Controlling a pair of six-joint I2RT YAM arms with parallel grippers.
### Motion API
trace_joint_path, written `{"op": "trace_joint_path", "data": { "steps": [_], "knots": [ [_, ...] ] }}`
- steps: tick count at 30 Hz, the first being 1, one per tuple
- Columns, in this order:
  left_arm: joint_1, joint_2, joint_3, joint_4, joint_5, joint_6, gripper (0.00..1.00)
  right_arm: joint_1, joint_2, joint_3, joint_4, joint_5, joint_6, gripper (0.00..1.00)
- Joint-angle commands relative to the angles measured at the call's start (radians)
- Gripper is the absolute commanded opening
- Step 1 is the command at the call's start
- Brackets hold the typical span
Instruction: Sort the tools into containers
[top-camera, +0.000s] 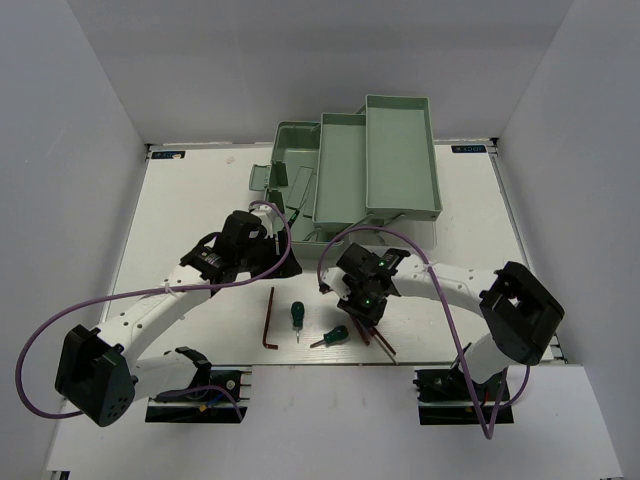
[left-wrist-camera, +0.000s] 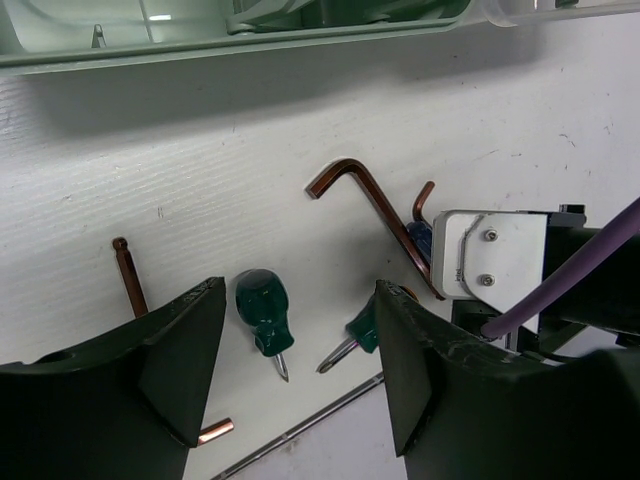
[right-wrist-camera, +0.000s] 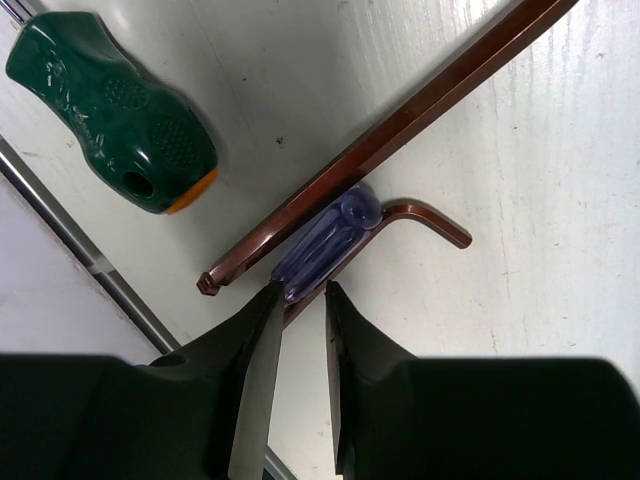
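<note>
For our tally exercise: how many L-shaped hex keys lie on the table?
3. One hex key lies alone, left of the two green screwdrivers; a long one and a short one lie side by side at the right gripper. Others may be hidden.

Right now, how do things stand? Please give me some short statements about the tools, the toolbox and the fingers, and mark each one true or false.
1. The left fingers stand wide apart and hold nothing. True.
2. Both green-handled screwdrivers lie in a tray. False: they lie on the table.
3. The blue-handled screwdriver lies right beside a long hex key. True.
4. The toolbox is closed. False: its trays are spread open.
5. The right fingers hover above the toolbox. False: they are low over the table, at the end of the blue handle.
</note>
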Motion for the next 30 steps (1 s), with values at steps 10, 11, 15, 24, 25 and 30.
{"op": "trace_joint_path", "data": {
  "steps": [10,11,15,24,25,30],
  "knots": [
    [-0.004,-0.042,-0.012,-0.02,-0.006,0.0,0.71,0.042,0.012,0.008,0.012,0.012,-0.006,0.26],
    [-0.004,-0.042,-0.012,-0.02,-0.006,0.0,0.71,0.043,0.017,0.008,0.012,0.012,-0.005,0.26],
    [-0.004,-0.042,-0.012,-0.02,-0.016,0.0,0.71,0.051,0.032,0.012,0.012,0.019,0.0,0.26],
    [-0.004,-0.061,-0.012,-0.038,-0.016,0.0,0.71,0.063,0.075,0.027,0.01,0.044,0.009,0.31],
    [-0.004,-0.061,-0.012,-0.038,-0.025,0.0,0.71,0.068,0.08,0.027,0.009,0.047,0.012,0.31],
    [-0.004,-0.07,-0.003,-0.056,-0.034,0.0,0.71,0.085,0.089,0.036,0.005,0.047,0.018,0.36]
  ]
}}
